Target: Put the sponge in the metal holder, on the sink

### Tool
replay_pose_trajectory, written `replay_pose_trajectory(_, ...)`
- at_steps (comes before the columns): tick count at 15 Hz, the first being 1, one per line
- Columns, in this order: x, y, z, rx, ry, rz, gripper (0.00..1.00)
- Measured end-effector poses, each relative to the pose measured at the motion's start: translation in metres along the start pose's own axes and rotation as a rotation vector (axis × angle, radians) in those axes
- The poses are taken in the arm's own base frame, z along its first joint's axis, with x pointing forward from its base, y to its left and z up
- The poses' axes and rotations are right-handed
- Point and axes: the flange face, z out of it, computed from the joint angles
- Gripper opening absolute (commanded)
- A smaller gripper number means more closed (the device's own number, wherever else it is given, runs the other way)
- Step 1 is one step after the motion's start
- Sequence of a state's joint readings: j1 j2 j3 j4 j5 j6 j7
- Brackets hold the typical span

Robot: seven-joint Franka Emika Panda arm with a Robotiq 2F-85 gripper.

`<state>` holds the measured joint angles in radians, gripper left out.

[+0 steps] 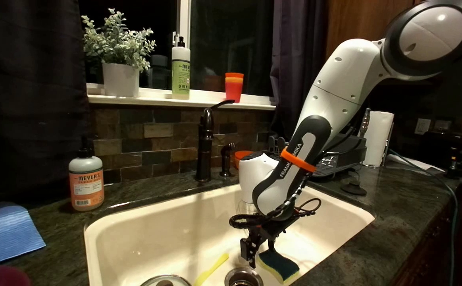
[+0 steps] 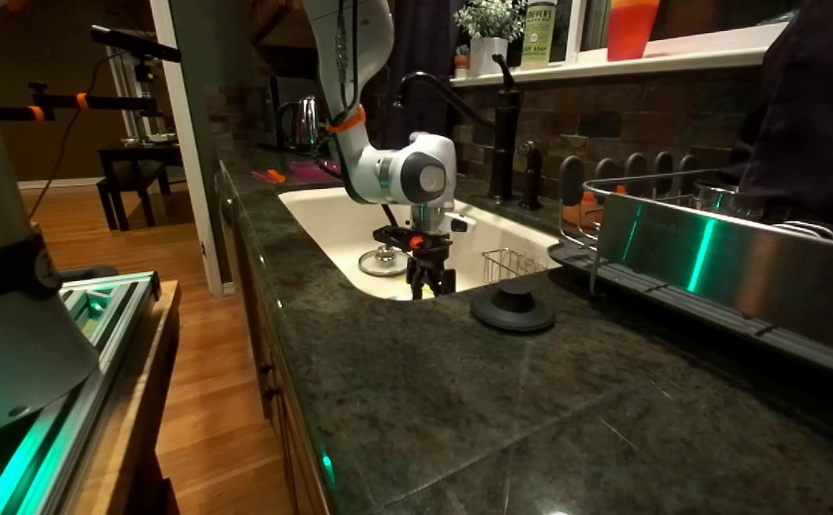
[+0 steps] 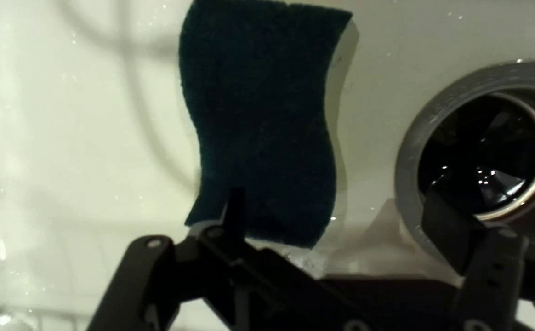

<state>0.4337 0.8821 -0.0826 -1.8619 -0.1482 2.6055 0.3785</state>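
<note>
The sponge [image 1: 279, 265] lies dark green side up, yellow underneath, on the floor of the cream sink [image 1: 155, 226] beside the drain. In the wrist view the wavy sponge [image 3: 263, 115] is left of the drain. My gripper [image 1: 261, 256] is open and low in the sink. In the wrist view my gripper [image 3: 341, 218] has its left fingertip over the sponge's near end and its right fingertip over the drain's edge. Nothing is between the fingers. The metal wire holder [image 2: 508, 265] is against the sink wall. In an exterior view my gripper [image 2: 431, 282] is partly hidden by the counter edge.
The drain [image 3: 410, 138] is right of the sponge in the wrist view. A glass lid [image 2: 381, 262] and a yellow utensil [image 1: 212, 269] lie in the sink. A dark faucet [image 1: 204, 147] stands behind it. A black stopper [image 2: 512, 309] and a dish rack [image 2: 710, 250] are on the counter.
</note>
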Motion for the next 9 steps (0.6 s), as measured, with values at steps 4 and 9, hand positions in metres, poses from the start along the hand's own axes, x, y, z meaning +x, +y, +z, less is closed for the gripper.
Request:
replay_pose_trajectory(4, 0.0049, 0.0016, 0.0074, -0.035, 0.011, -0.012, 0.34)
replay_pose_trajectory(9, 0.0096, 0.0084, 0.0042, -0.052, 0.024, 0.011, 0.0)
